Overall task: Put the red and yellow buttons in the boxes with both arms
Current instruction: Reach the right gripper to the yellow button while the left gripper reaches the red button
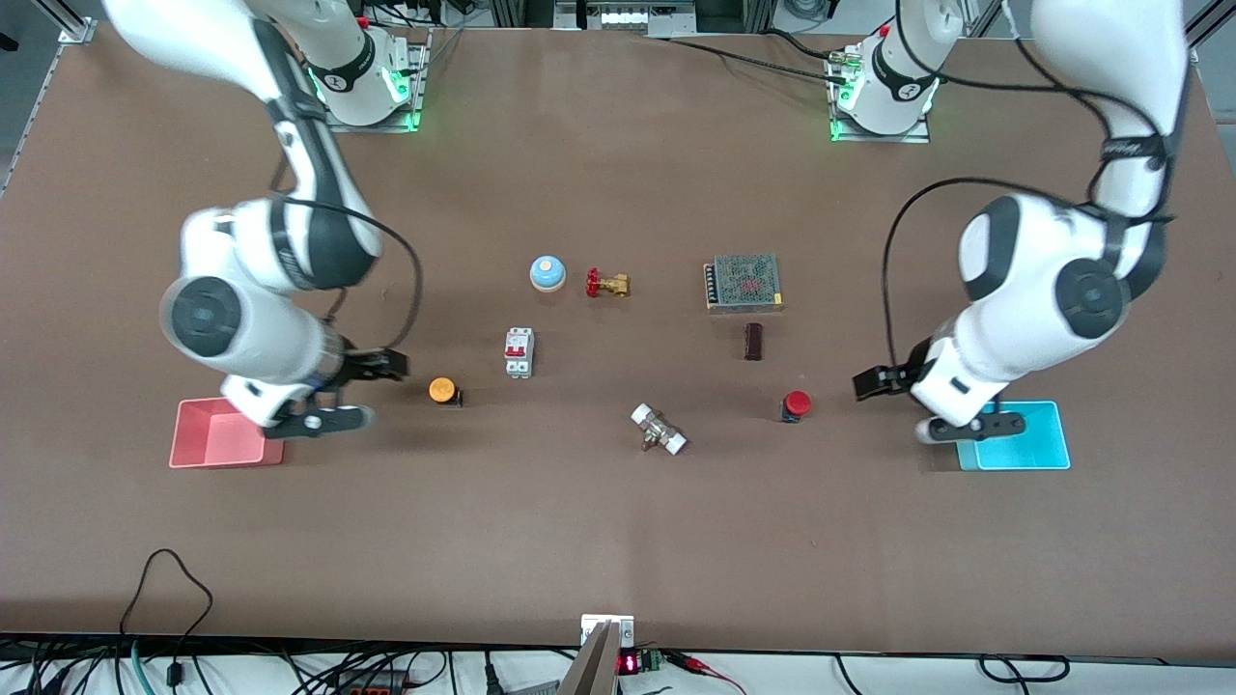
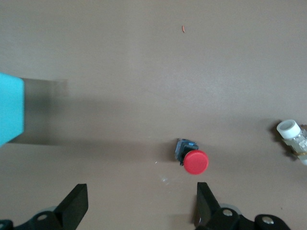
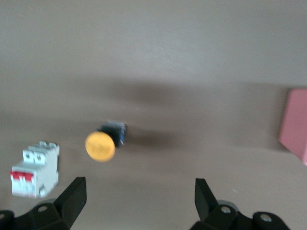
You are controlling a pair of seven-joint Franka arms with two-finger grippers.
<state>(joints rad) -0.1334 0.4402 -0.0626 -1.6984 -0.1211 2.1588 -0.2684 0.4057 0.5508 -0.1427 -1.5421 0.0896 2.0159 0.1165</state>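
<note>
The yellow button (image 1: 442, 390) stands on the table toward the right arm's end, beside the pink-red box (image 1: 227, 434). My right gripper (image 1: 381, 366) hangs open and empty over the table between them. In the right wrist view its gripper (image 3: 139, 203) is short of the yellow button (image 3: 100, 146), with the pink-red box (image 3: 295, 124) at the edge. The red button (image 1: 797, 404) stands toward the left arm's end, beside the cyan box (image 1: 1024, 436). My left gripper (image 1: 874, 383) hangs open and empty between them. In the left wrist view its gripper (image 2: 141, 206) is close to the red button (image 2: 195, 161); the cyan box (image 2: 10, 110) shows at the edge.
In mid-table are a white circuit breaker (image 1: 519, 352), a blue dome bell (image 1: 547, 273), a brass valve with a red handle (image 1: 606, 284), a metal mesh power supply (image 1: 744, 282), a dark block (image 1: 754, 342) and a white-capped fitting (image 1: 659, 430).
</note>
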